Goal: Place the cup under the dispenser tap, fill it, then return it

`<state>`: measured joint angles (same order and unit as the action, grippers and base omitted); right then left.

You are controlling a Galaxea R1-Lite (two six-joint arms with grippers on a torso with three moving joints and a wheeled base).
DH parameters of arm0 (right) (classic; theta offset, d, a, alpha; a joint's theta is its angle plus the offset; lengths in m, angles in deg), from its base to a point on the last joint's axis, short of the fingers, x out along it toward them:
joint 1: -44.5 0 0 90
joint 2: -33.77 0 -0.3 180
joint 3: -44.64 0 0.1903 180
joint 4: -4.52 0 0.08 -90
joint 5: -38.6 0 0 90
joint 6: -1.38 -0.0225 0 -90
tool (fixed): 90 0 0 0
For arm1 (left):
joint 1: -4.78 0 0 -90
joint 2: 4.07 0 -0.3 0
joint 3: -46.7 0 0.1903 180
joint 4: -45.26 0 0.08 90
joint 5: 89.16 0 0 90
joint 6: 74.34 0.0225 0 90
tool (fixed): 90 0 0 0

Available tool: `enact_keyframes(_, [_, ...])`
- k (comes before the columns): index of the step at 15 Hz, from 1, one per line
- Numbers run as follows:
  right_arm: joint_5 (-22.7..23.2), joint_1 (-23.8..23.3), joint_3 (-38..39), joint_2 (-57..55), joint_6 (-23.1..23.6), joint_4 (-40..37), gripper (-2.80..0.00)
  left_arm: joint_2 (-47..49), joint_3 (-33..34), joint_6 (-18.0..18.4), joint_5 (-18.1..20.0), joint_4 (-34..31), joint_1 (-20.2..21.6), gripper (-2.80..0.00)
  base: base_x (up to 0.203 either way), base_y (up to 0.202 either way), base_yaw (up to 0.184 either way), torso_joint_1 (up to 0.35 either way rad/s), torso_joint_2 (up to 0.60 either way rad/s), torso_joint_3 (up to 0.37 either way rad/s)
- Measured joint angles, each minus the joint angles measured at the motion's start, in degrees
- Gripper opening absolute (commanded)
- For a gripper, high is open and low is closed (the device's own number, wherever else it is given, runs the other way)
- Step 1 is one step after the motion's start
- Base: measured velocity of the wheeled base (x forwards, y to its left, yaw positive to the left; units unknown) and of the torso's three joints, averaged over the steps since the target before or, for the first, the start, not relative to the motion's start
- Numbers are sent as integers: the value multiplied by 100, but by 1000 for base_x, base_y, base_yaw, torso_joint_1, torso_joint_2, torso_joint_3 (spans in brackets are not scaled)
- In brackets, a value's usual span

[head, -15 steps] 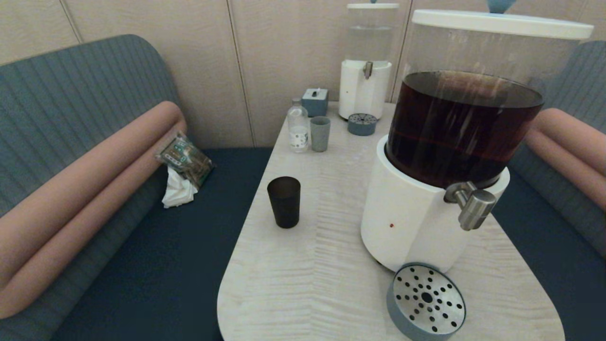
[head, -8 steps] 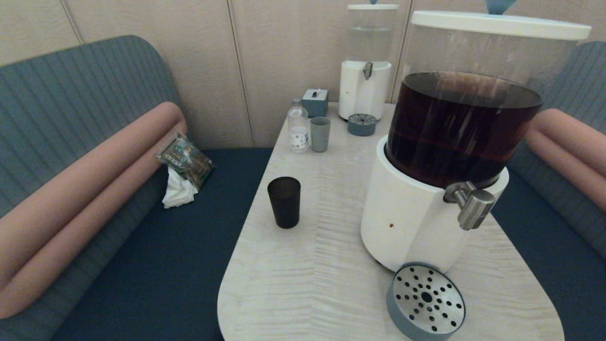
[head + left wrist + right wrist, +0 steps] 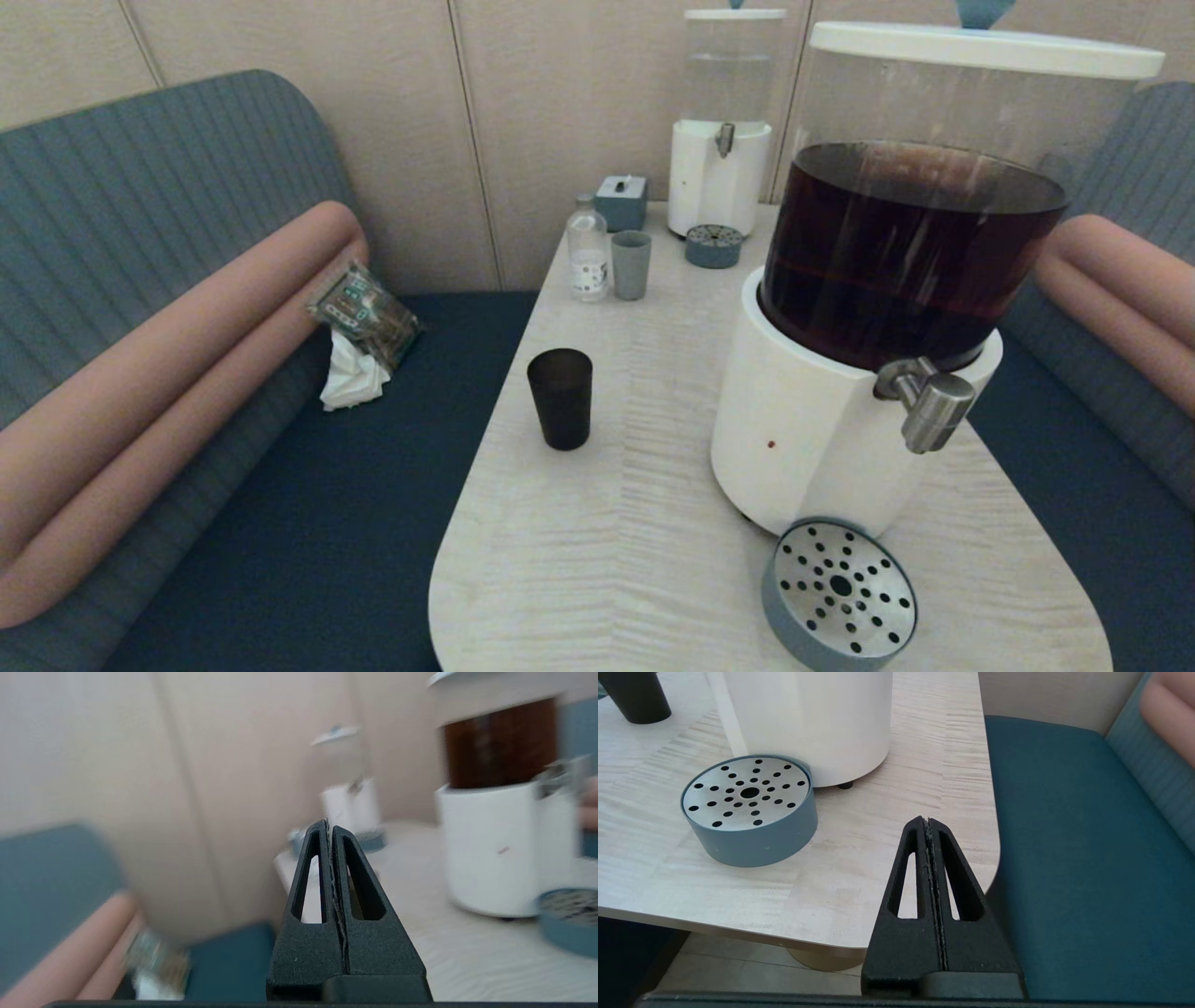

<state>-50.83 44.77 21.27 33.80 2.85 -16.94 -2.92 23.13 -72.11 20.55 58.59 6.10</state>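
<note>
The black cup (image 3: 559,399) stands upright on the table's left side, well apart from the big dispenser (image 3: 822,439) holding dark brown liquid. The steel dispenser tap (image 3: 929,406) juts from the white base, above the round drip tray (image 3: 840,593). Neither gripper shows in the head view. My left gripper (image 3: 329,828) is shut and empty, off the table's left side, pointing forward toward the table's far end. My right gripper (image 3: 927,823) is shut and empty beyond the table's near right corner. The cup's base (image 3: 635,695) and the drip tray (image 3: 749,807) show there.
At the far end stand a smaller clear-liquid dispenser (image 3: 719,177), its small drip tray (image 3: 713,245), a grey-green cup (image 3: 631,264), a clear bottle (image 3: 588,252) and a tissue box (image 3: 621,201). Blue bench seats (image 3: 327,504) flank the table, with a snack packet (image 3: 364,313) on the left one.
</note>
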Motion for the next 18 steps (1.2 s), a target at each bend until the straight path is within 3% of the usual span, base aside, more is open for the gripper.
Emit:
enact_keyframes(3, [2, -2, 0, 0, 6, 0, -280, -94, 18, 190, -511, -1235, -2, -280, 0, 0, 0, 0, 0, 0])
enact_keyframes(7, [2, -2, 0, 0, 2, 0, -280, -112, 21, 370, -1695, -2634, -2, -280, 0, 0, 0, 0, 0, 0])
enact_keyframes(8, [2, -2, 0, 0, 1, -1, -280, -112, 21, 396, -1795, -2882, -2, -280, 0, 0, 0, 0, 0, 0])
enact_keyframes(18, [0, -2, 0, 0, 1, 0, -280, -115, 21, 292, -1813, -2904, -2, -280, 0, 0, 0, 0, 0, 0])
